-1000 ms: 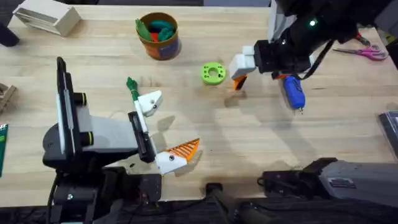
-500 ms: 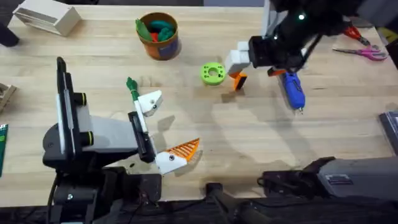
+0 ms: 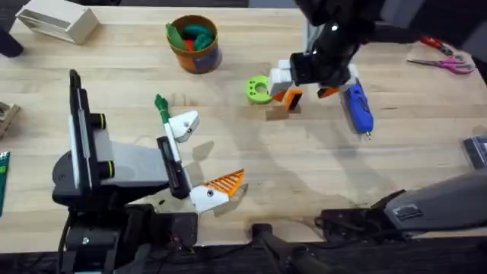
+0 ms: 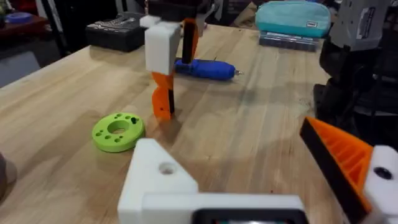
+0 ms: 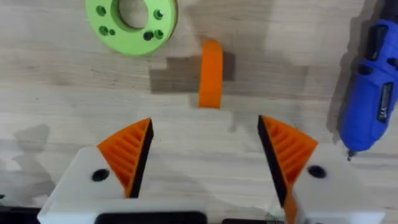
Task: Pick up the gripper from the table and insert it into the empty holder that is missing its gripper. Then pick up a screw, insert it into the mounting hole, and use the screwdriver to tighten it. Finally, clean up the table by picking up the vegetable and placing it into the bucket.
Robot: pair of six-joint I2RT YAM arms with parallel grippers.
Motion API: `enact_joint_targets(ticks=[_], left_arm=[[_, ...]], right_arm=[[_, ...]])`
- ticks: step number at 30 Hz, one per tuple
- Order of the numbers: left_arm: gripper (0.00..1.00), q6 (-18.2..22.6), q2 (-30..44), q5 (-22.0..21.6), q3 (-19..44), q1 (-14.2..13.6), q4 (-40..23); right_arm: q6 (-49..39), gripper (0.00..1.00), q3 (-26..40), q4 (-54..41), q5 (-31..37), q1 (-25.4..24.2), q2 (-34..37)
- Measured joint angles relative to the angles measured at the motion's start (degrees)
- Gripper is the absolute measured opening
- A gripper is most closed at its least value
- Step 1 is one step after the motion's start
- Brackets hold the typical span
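At the near edge of the table (image 3: 304, 175) the left gripper (image 3: 199, 158) waits with its fingers spread and nothing between them. One finger carries an orange ribbed pad, and the other is the holder (image 3: 183, 125), a bare white base with a small dark hole. The vegetable (image 3: 161, 106) lies just beside the holder's tip. Farther out, near the middle, the right gripper (image 5: 205, 158) hangs low over the small orange piece (image 5: 211, 73), which stands on its narrow edge on the wood; the fingers are wide apart, one on each side of it, and they do not touch it yet. To do this step well, I think the arm should go down straight until the pads (image 5: 127, 152) are level with the middle of the piece, and then close slowly, so that the flat sides are pressed and the piece does not fall over or turn. The green ring (image 5: 131, 19) is near it on one side and the screwdriver (image 5: 371, 102) on the other, so the fingers should stay centred and push neither. A firm hold with the ribbed face in a known direction will probably make the insertion into the holder easier. Farthest away stands the bucket (image 3: 196, 49), with some toy pieces already in it.
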Motion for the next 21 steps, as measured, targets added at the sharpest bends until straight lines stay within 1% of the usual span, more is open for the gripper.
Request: enact_joint_targets(ticks=[6,14,19,21], left_arm=[[0.986,0.0,-0.01,0.0,0.0,0.0,0.0],[0.986,0.0,0.0,0.0,0.0,0.0,0.0],[0.986,0.0,-0.01,-0.01,0.0,0.0,0.01],[0.985,0.0,-0.01,0.0,0.0,0.0,0.0]], right_arm=[[-0.15,0.98,0.0,1.91,0.0,-0.2,4.09],[-0.15,0.976,1.4,2.21,0.17,-2.01,6.8],[-0.15,0.891,1.49,2.94,0.19,-2.14,7.13],[-0.21,0.838,1.53,3.04,0.15,-2.14,7.13]])
